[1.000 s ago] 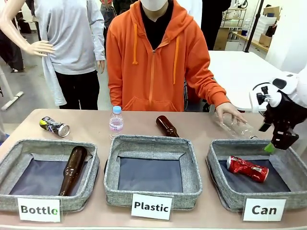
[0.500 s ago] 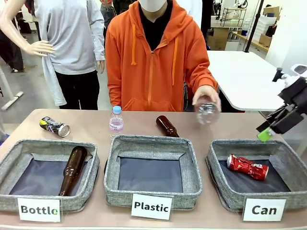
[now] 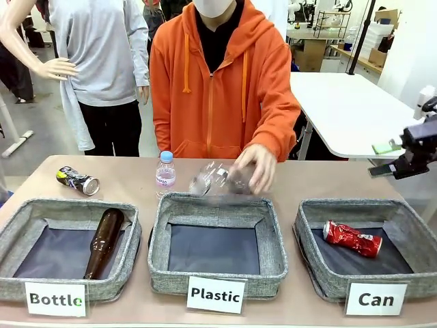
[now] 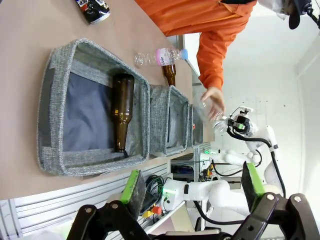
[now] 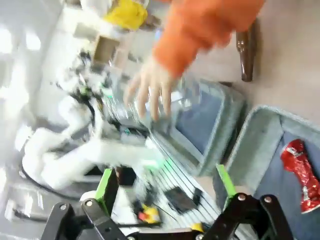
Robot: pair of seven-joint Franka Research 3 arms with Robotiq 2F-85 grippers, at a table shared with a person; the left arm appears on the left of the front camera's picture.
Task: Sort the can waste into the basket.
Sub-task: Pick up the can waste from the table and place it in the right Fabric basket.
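The shiny red crushed can (image 3: 351, 238) lies inside the grey basket labelled "Can" (image 3: 319, 272) at the right. It shows again in the right wrist view as the red can (image 5: 301, 175) on the basket's dark base, below the grey rim (image 5: 251, 144). The dark can with yellow-green marks (image 3: 78, 180) rests on the table at the back left, and its end shows as the dark can (image 4: 93, 6). My right gripper (image 3: 383, 159) hangs open and empty above the Can basket's far right corner. My left gripper (image 4: 192, 186) is open, well off the table's near-left side.
A person's hand (image 3: 256, 166) holds a clear plastic bottle (image 3: 213, 179) over the back rim of the "Plastic" basket (image 3: 217, 270). One brown bottle (image 3: 103, 242) lies in the "Bottle" basket (image 3: 68, 285). A small water bottle (image 3: 165, 169) stands behind the baskets.
My right gripper has lifted away from the Can basket and drawn back to the right. The person's hand has carried the clear bottle from the right side to the Plastic basket.
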